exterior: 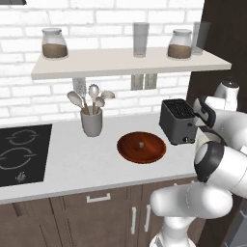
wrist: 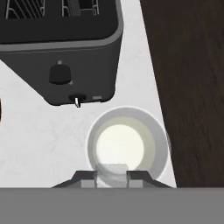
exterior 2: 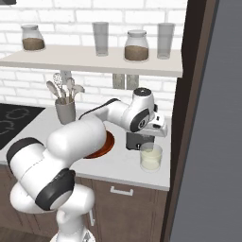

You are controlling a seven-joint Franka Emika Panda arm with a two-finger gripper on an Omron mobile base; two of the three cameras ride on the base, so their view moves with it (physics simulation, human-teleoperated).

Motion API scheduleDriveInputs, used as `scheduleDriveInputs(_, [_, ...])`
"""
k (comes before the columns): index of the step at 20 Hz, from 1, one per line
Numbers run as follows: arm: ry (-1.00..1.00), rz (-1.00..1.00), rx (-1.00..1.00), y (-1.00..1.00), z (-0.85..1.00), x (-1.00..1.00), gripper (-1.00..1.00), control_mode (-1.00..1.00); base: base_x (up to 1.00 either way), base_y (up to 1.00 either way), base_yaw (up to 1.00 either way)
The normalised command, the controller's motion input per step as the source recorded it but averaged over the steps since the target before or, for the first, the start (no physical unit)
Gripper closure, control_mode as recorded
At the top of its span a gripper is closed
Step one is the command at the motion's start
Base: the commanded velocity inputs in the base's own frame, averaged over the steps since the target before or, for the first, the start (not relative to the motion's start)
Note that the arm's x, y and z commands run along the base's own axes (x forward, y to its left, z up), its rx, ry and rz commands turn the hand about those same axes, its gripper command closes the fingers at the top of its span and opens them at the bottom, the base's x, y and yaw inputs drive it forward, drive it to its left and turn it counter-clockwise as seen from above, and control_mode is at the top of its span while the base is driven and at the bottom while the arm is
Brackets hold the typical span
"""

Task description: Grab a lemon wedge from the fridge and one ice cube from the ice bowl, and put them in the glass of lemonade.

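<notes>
Two ice cubes: one ice cube [wrist: 111, 170] sits between the fingertips; the other lies in the middle of the ice bowl [exterior: 128, 148].
One gripper [wrist: 112, 180]: pinched on that cube, it seems, though the tips are half cut off at the picture's edge.
One glass of lemonade [wrist: 127, 146]: on the counter, right under the hand and just beside the toaster [exterior: 178, 120].
Risk one: the cube hangs over the near rim rather than the middle, so on release it could clip the rim and skid onto the counter.
Risk two: a low hand could knock the glass and spill it.
Lemon wedge: I cannot make one out in the drink.
Two jars [exterior: 54, 43], two tall grey glasses [exterior: 141, 38]: on the shelf.
</notes>
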Motion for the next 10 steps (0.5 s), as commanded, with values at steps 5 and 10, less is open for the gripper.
scheduleDriveInputs(5, [0.00, -0.03, 0.00, -0.04, 0.00, 0.22, 1.00, -1.00, 0.00, 0.00, 0.00])
scheduleDriveInputs(10, [0.00, -0.08, 0.01, -0.22, 0.00, 0.12, 1.00, -1.00, 0.00, 0.00, 0.00])
